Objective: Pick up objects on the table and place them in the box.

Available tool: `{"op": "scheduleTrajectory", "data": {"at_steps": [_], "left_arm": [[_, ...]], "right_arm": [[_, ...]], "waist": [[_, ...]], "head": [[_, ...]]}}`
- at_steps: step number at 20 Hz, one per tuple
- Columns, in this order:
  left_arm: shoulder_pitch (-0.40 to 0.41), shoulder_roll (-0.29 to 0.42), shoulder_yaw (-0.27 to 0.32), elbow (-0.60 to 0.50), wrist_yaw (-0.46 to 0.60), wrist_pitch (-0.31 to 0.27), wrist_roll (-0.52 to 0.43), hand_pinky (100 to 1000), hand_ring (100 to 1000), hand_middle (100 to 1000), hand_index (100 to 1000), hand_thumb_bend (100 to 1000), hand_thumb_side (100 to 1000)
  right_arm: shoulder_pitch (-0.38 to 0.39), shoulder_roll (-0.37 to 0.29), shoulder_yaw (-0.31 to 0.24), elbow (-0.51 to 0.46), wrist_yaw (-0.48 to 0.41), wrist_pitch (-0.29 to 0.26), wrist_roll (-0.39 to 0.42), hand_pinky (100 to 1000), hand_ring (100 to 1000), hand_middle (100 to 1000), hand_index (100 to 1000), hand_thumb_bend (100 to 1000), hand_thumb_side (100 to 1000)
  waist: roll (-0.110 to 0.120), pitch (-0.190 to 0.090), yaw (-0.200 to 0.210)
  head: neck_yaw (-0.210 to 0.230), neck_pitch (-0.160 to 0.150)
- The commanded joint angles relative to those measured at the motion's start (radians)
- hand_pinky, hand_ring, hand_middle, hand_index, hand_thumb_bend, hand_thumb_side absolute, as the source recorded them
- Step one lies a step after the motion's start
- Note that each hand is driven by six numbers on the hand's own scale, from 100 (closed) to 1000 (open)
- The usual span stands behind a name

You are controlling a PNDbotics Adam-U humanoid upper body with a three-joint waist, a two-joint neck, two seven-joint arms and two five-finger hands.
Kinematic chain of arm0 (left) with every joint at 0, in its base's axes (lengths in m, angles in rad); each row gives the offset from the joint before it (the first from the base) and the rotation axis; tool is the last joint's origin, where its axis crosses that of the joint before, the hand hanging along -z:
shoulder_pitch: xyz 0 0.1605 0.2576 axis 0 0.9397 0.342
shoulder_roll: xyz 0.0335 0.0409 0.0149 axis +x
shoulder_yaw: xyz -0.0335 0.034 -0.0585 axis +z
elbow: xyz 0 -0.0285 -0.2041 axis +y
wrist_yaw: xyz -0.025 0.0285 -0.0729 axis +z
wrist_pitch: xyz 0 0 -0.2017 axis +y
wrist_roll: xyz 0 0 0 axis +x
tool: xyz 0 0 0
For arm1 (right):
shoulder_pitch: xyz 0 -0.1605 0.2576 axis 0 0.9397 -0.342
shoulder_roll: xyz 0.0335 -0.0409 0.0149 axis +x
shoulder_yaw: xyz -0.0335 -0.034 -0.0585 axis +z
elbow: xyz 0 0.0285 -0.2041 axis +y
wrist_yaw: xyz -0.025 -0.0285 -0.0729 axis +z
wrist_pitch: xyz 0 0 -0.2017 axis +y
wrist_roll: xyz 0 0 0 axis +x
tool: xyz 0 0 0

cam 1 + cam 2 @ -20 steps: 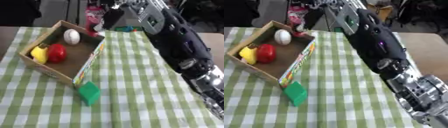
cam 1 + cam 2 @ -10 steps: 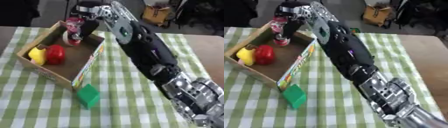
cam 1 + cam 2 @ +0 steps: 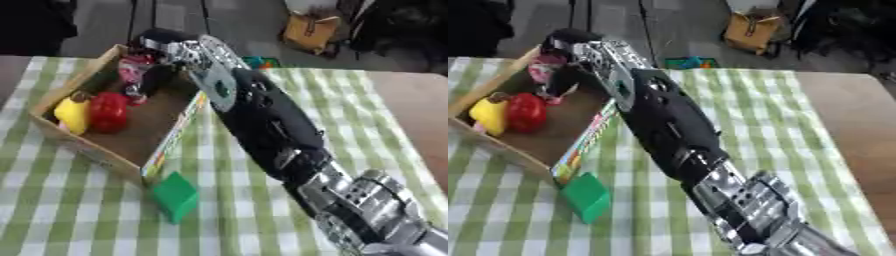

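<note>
Now placing step: right hand reached into far end of box, fingers curled round pink-red item, inside box, not yet released. Yellow fruit and red pepper lay below-left of hand. Next: open fingers, withdraw; green block on counter remained, near forearm.

Right hand now sits inside the box at upper left of frame; a second ago it was above the far rim. The pink-and-red object it holds is lower, within the walls. The white ball seen earlier is now hidden behind hand and object.
</note>
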Motion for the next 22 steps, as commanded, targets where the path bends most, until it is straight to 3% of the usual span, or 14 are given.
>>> {"op": "scheduleTrajectory", "data": {"at_steps": [1, 2, 3, 4, 5, 6, 14, 17, 20, 22], "left_arm": [[-0.018, 0.003, -0.002, -0.014, 0.005, 0.0, -0.006, 727, 597, 652, 715, 100, 1000], [-0.018, 0.003, -0.002, -0.014, 0.005, 0.0, -0.006, 727, 597, 653, 715, 100, 1000], [-0.018, 0.002, -0.002, -0.014, 0.005, 0.0, -0.006, 727, 597, 653, 715, 100, 1000], [-0.019, 0.002, -0.002, -0.014, 0.005, 0.0, -0.006, 727, 597, 653, 715, 100, 1000], [-0.019, 0.002, -0.002, -0.014, 0.005, 0.0, -0.006, 727, 597, 653, 715, 100, 1000], [-0.019, 0.002, -0.002, -0.014, 0.005, 0.0, -0.006, 727, 597, 653, 715, 100, 1000], [-0.017, 0.0, -0.003, -0.014, 0.006, 0.001, -0.008, 727, 598, 653, 715, 100, 1000], [-0.012, 0.001, 0.0, -0.014, 0.005, 0.002, -0.006, 726, 598, 653, 715, 100, 1000], [-0.008, 0.003, 0.002, -0.014, 0.003, 0.002, -0.003, 726, 598, 653, 715, 100, 1000], [-0.002, 0.006, 0.007, -0.014, -0.001, 0.003, 0.001, 726, 599, 654, 715, 100, 1000]], "right_arm": [[-0.018, 0.001, -0.01, 0.0, 0.014, -0.022, -0.039, 182, 540, 679, 825, 285, 657], [-0.018, 0.002, -0.009, 0.003, 0.015, -0.028, -0.042, 376, 674, 810, 926, 416, 735], [-0.018, 0.003, -0.006, 0.005, 0.017, -0.038, -0.038, 376, 674, 810, 926, 416, 735], [-0.019, 0.003, -0.005, 0.006, 0.02, -0.047, -0.033, 522, 768, 888, 977, 474, 774], [-0.02, 0.003, -0.003, 0.005, 0.025, -0.055, -0.027, 522, 768, 888, 977, 474, 774], [-0.02, 0.002, -0.003, 0.004, 0.029, -0.06, -0.021, 602, 814, 929, 998, 490, 786], [-0.03, -0.005, -0.005, -0.059, 0.015, -0.073, -0.001, 602, 814, 929, 990, 477, 770], [-0.038, -0.022, -0.012, -0.145, -0.028, -0.074, -0.027, 558, 788, 911, 972, 398, 776], [-0.034, -0.048, -0.003, -0.239, -0.082, -0.054, -0.032, 558, 788, 911, 972, 398, 776], [-0.026, -0.096, 0.006, -0.347, -0.119, -0.056, -0.056, 580, 791, 902, 952, 211, 863]], "waist": [[0.01, -0.016, 0.003], [0.009, -0.016, 0.003], [0.009, -0.015, 0.003], [0.009, -0.015, 0.002], [0.009, -0.014, 0.002], [0.009, -0.014, 0.001], [0.01, -0.022, -0.007], [0.014, -0.03, -0.013], [0.015, -0.035, -0.018], [0.017, -0.043, -0.031]], "head": [[-0.003, -0.009], [-0.002, -0.008], [-0.001, -0.007], [0.0, -0.006], [0.001, -0.005], [0.002, -0.004], [0.009, 0.003], [0.015, 0.013], [0.02, 0.021], [0.039, 0.032]]}}
